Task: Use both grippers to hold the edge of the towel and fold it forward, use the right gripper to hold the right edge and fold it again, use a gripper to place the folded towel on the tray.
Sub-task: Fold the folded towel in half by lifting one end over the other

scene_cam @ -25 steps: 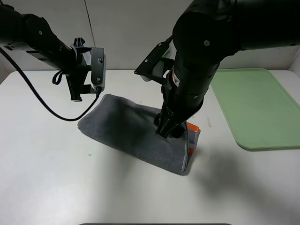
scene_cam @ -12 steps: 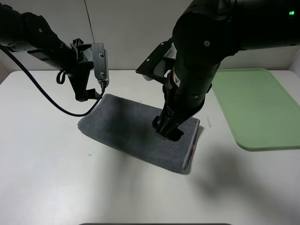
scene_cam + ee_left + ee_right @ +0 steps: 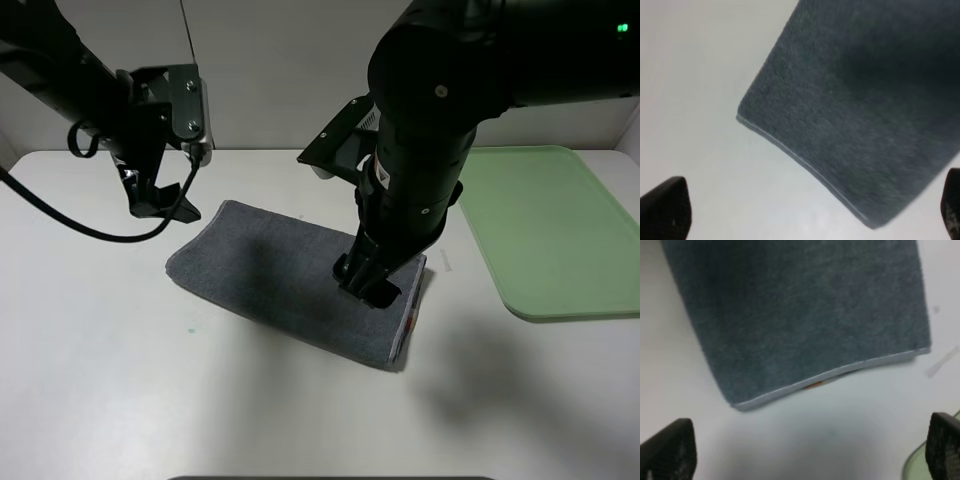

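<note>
We count two grippers, one towel, one tray. The left gripper (image 3: 160,200) hangs spread and empty near the towel's far left corner. The towel (image 3: 270,270) is dark grey terry, folded oblong, with a pale hem and an orange sliver at its right end. It lies on the white table (image 3: 100,350). The right gripper (image 3: 368,285) is spread over that end, pinching nothing. The green tray (image 3: 545,225) lies apart, rightmost.
</note>
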{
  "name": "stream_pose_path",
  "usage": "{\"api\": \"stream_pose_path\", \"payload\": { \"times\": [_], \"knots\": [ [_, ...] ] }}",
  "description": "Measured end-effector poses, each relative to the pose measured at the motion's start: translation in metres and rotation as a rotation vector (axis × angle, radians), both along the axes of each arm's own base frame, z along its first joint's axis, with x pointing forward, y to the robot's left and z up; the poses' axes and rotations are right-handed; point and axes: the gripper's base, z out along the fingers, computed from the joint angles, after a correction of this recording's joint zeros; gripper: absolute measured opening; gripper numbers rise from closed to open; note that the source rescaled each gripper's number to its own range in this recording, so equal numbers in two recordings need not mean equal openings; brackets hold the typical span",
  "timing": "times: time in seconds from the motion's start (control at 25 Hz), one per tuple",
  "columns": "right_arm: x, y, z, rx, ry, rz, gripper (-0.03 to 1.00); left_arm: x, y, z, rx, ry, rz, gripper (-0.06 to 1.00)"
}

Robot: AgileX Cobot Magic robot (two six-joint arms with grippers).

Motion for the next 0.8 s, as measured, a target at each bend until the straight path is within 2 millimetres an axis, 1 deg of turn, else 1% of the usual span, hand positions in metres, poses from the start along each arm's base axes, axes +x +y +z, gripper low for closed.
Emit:
{"api": "stream_pose_path", "payload": {
  "times": [0.12, 0.28, 0.44, 0.52, 0.68, 0.8],
  "knots": [
    [-0.003, 0.001, 0.000, 0.015, 0.029, -0.017, 1.00, -0.016, 0.003, 0.022, -0.038, 0.026, 0.056, 1.00],
    [-0.006, 0.001, 0.006, 0.053, 0.042, -0.036, 1.00, -0.038, 0.009, 0.047, -0.073, 0.074, 0.120, 1.00],
    [-0.009, 0.000, 0.013, 0.085, 0.042, -0.046, 1.00, -0.060, 0.015, 0.069, -0.136, 0.134, 0.256, 1.00],
    [-0.010, 0.000, 0.014, 0.097, 0.051, -0.052, 1.00, -0.071, 0.019, 0.080, -0.173, 0.134, 0.314, 1.00],
    [-0.011, 0.001, 0.014, 0.107, 0.064, -0.060, 1.00, -0.101, 0.028, 0.090, -0.246, 0.139, 0.428, 1.00],
    [-0.011, 0.002, 0.014, 0.118, 0.063, -0.061, 1.00, -0.127, 0.037, 0.096, -0.305, 0.124, 0.496, 1.00]
  ]
}}
